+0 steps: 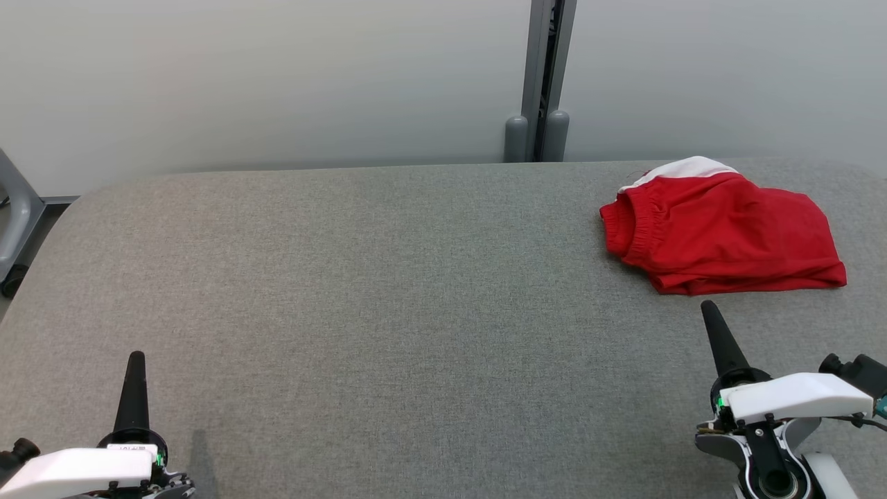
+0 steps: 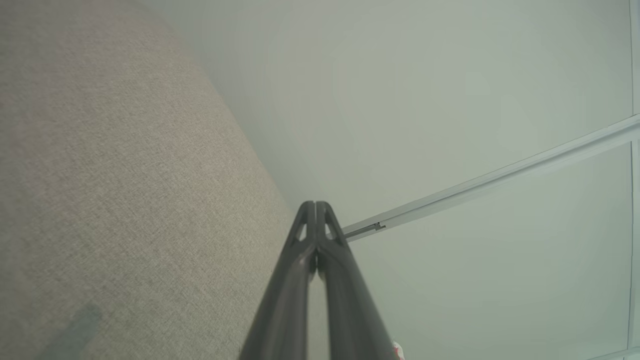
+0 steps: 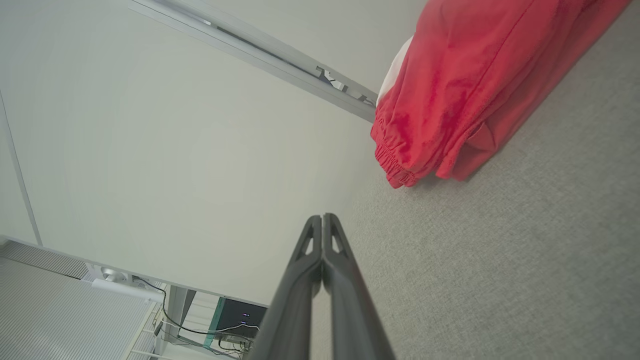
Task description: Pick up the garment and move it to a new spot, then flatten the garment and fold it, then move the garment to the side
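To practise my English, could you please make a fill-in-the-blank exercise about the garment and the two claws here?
The garment on the grey table is mostly ____ in colour.
The right claw and the left claw are both ____.
The garment lies nearer to the ____ claw.
Missing words: red, shut, right.
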{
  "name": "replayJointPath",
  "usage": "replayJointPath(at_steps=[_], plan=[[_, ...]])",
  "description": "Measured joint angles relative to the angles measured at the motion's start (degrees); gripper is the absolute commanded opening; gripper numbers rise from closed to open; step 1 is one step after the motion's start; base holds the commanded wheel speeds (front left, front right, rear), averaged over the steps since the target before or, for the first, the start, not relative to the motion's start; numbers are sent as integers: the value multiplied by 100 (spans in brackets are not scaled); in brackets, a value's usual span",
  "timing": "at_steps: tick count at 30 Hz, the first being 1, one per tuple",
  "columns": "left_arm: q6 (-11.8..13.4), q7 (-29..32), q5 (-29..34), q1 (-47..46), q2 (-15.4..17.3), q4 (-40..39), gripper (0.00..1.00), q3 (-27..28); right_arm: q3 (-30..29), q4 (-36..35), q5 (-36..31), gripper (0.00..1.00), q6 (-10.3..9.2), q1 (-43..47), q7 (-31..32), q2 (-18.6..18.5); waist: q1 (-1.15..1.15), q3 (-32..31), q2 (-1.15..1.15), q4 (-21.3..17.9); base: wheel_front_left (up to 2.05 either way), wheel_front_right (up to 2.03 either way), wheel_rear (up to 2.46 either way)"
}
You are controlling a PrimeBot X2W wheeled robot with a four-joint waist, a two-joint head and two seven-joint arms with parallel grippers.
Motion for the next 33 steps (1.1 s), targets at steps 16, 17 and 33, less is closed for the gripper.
replayJointPath(at_steps=[16,17,33], plan=[[0,247,-784,-104,5,-20,0,142,18,94,799,0,-1,-147,179,19,0,-10,0,11,0,0,0],[0,270,-829,-106,5,-21,0,151,20,102,839,0,-1,-159,193,21,0,-11,0,11,0,0,0],[0,489,-1522,-180,11,-36,0,274,35,216,1537,0,-1,-319,345,44,0,-21,0,22,0,0,0]])
